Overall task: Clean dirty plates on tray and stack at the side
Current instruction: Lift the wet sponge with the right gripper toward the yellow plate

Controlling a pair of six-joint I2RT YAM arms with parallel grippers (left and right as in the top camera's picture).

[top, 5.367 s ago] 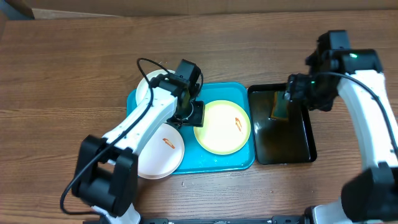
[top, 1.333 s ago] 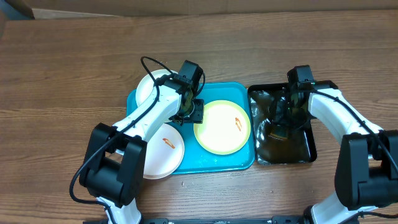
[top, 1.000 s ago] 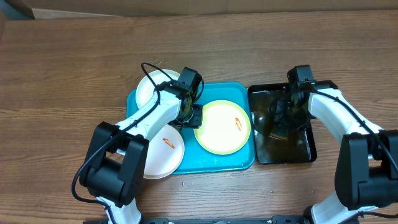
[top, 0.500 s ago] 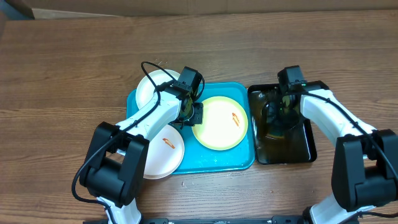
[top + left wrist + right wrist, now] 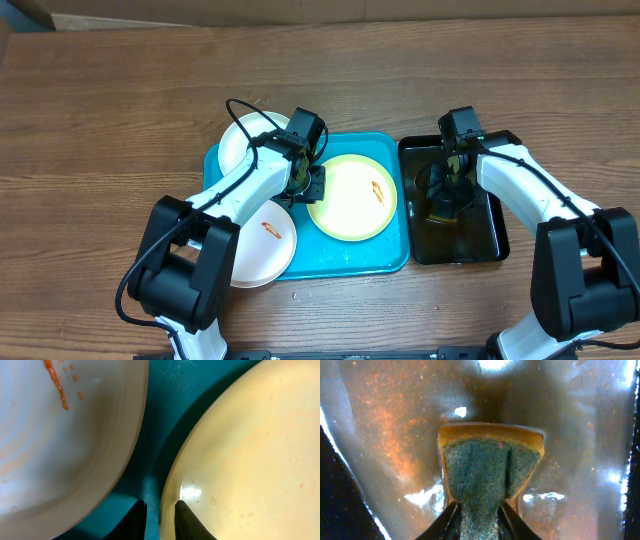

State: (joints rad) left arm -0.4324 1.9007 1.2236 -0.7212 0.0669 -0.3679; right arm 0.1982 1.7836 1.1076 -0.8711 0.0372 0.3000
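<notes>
- Yellow-green plate (image 5: 250,460): we see left gripper (image 5: 160,521) pinching its rim on the turquoise tray (image 5: 155,410);
- right gripper (image 5: 479,520) squeezes a green-faced sponge (image 5: 490,460) in the black tub (image 5: 460,242)

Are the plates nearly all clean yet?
Not yet. Done: nothing. No plate is stacked beside the tray, and the yellow-green plate and the near white plate show red smears. In hand: the right tool pinches the sponge in the black tub, and the left tool grips the yellow-green plate's rim. Left: wiping and stacking those two and the far white plate.
</notes>
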